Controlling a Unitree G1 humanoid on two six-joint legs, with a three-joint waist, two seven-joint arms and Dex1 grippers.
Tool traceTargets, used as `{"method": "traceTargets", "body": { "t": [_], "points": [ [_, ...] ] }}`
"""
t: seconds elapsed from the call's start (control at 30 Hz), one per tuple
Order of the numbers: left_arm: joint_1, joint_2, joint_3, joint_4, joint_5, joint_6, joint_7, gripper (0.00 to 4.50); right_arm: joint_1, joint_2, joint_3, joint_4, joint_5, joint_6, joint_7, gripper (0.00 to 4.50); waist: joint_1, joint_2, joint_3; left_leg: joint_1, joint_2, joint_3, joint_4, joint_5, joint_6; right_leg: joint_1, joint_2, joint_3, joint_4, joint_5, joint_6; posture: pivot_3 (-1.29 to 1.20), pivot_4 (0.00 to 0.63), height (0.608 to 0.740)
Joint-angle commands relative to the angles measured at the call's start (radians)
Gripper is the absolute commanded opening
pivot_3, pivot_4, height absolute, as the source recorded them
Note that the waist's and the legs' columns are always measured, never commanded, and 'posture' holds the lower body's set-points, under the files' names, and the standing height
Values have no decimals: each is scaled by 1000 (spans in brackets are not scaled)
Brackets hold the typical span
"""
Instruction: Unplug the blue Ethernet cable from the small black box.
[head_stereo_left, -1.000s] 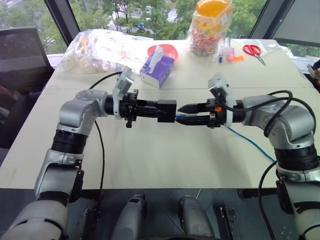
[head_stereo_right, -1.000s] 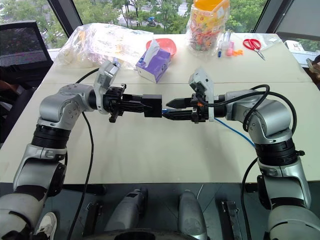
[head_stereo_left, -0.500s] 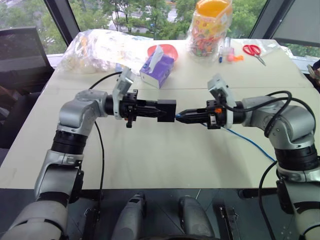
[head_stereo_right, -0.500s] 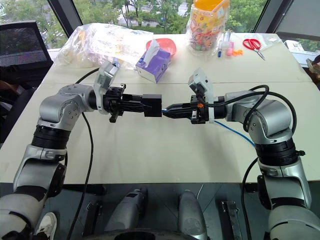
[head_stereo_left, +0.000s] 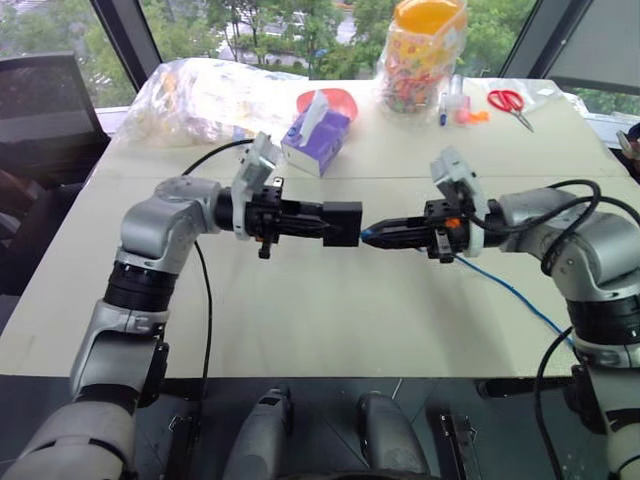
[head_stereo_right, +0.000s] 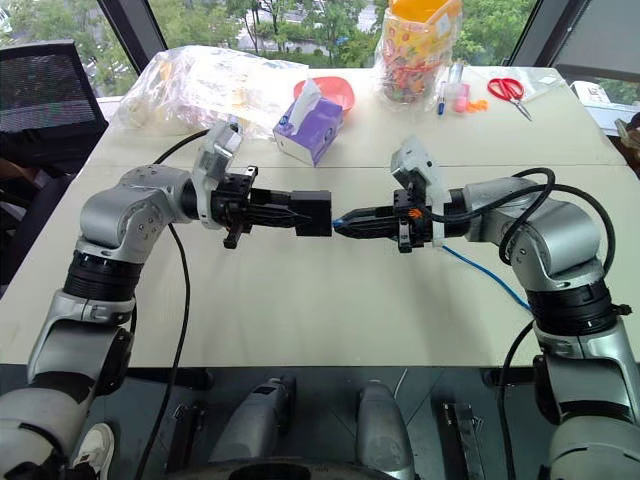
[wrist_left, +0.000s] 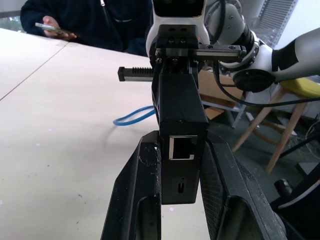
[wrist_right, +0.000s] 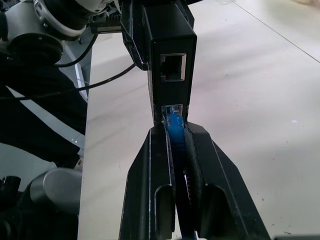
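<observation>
Both arms are holding level above the middle of the white table (head_stereo_left: 300, 330), grippers pointing at each other. The left gripper (head_stereo_left: 325, 222) is clamping the small black box (head_stereo_left: 345, 223) between its two fingers, an empty socket (wrist_left: 182, 148) facing its wrist camera. The right gripper (head_stereo_left: 375, 236) is pinching the plug end of the blue Ethernet cable (wrist_right: 175, 129), fingers clenched on it. The plug is sitting right at the box's lower socket; whether it is seated or just out, I cannot tell. The rest of the cable is trailing from the right wrist across the table toward the near right edge. A purple tissue box (head_stereo_left: 315, 140), red scissors (head_stereo_left: 508, 101) and a snack jar (head_stereo_left: 422, 55) are lying at the far side.
</observation>
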Motion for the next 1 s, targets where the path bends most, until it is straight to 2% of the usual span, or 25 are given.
{"method": "traceTargets", "body": {
  "t": [0.03,0.27,0.4,0.5,0.6,0.73,0.93,1.0],
  "points": [
    [22,57,35,-31,-29,6,-54,474,15,-126,-97,185,-107,-47,-30,68,-1,0,0,0,0,0,0,0,0,0,0,0,0,0,0,0,150,728],
    [32,72,26,-53,-41,-3,-58,474,19,-143,-89,199,-82,-42,-14,68,4,0,0,0,0,1,0,0,0,-1,-1,0,-1,-1,-2,0,150,728],
    [30,69,36,-50,-31,-9,-52,474,29,-126,-94,203,-130,-80,-36,68,-3,0,0,0,0,1,0,0,0,-1,-1,0,-1,-1,-1,0,150,728],
    [28,53,36,-18,2,-54,-27,474,8,-98,-74,303,-243,-185,-124,68,-2,0,0,0,0,1,0,0,0,0,-1,0,-1,-1,-1,0,150,728],
    [35,-12,20,59,92,-196,62,474,-27,-20,-43,452,-406,-362,-310,68,0,0,0,1,0,2,0,0,0,1,-1,0,-1,0,-2,0,150,728],
    [42,-99,-1,161,183,-344,135,474,-81,78,-36,654,-548,-488,-519,68,2,0,0,0,0,2,0,0,0,0,-1,1,-1,1,0,0,150,728],
    [23,-218,-10,335,270,-525,232,474,-149,171,-56,877,-639,-610,-719,68,2,0,0,0,-1,2,-1,0,0,-1,-1,1,0,2,2,0,150,728],
    [9,-251,-12,399,298,-584,254,474,-168,195,-70,920,-642,-629,-753,899,0,0,0,0,-1,2,-1,0,0,0,-1,1,0,2,2,0,150,728]
  ]
}}
